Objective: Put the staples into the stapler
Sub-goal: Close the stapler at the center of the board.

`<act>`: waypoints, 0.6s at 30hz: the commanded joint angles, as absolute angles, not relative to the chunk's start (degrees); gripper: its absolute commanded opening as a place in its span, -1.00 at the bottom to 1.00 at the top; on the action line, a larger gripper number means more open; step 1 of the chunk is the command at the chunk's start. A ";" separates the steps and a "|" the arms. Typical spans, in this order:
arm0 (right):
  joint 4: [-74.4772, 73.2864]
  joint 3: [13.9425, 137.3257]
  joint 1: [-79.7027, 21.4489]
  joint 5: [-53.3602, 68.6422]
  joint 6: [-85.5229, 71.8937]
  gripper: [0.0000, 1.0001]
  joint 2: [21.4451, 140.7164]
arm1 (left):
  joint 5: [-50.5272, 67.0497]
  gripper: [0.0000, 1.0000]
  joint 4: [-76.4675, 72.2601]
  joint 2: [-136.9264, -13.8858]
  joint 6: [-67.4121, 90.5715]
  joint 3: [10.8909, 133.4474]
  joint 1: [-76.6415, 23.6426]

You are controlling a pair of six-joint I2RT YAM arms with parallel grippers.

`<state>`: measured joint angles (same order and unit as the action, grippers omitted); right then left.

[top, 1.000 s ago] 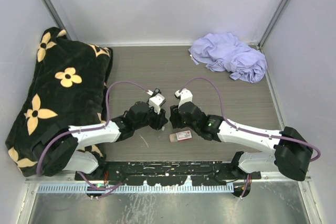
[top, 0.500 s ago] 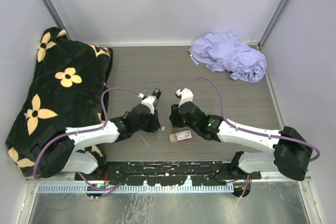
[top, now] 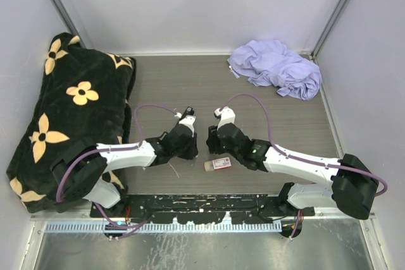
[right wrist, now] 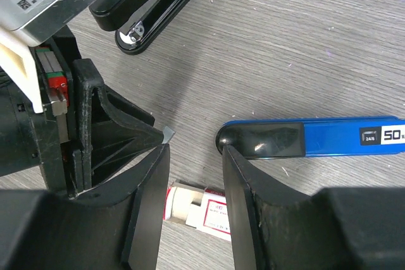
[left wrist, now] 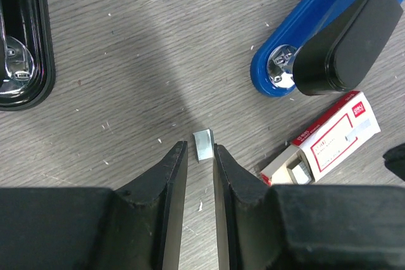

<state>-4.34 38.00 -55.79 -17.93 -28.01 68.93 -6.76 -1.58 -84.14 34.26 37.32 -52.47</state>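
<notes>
The staples box (left wrist: 329, 145), white with a red label and its end open, lies on the table; it also shows in the top view (top: 219, 164) and the right wrist view (right wrist: 205, 207). A small loose strip of staples (left wrist: 203, 144) lies between the tips of my left gripper (left wrist: 199, 150), which is slightly open and low over the table. The blue stapler (left wrist: 323, 36) lies just beyond it, closed. My right gripper (right wrist: 196, 151) is open and empty, its right fingertip by the blue stapler's (right wrist: 316, 138) nose, above the box. In the top view both grippers (top: 192, 150) (top: 212, 145) nearly meet.
A black stapler (left wrist: 19, 42) lies to the left of the left gripper and shows in the right wrist view (right wrist: 158, 1). A black flowered blanket (top: 69, 105) fills the left side. A purple cloth (top: 278, 67) lies at the back right.
My left gripper has turned and come down to the table, with its tips now around the loose staple strip. The right arm has barely moved.
</notes>
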 commanded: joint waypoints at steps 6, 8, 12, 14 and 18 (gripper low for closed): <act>-1.70 37.18 -55.02 -19.36 -28.40 -0.11 66.46 | -10.26 -0.59 0.54 -86.92 34.92 41.67 -53.57; -1.67 36.97 -54.89 -19.39 -28.54 -0.11 66.41 | -10.37 -0.64 1.14 -87.53 34.83 42.12 -53.88; -1.72 36.77 -54.72 -19.33 -28.52 -0.11 66.12 | -10.40 -0.69 1.85 -88.71 34.86 42.74 -54.38; -1.67 36.65 -54.67 -19.36 -28.56 -0.11 66.02 | -10.96 -0.72 2.75 -89.23 34.86 43.33 -54.75; -1.68 36.36 -54.50 -19.42 -28.73 -0.11 65.72 | -11.61 -0.75 3.82 -90.01 35.06 43.96 -55.14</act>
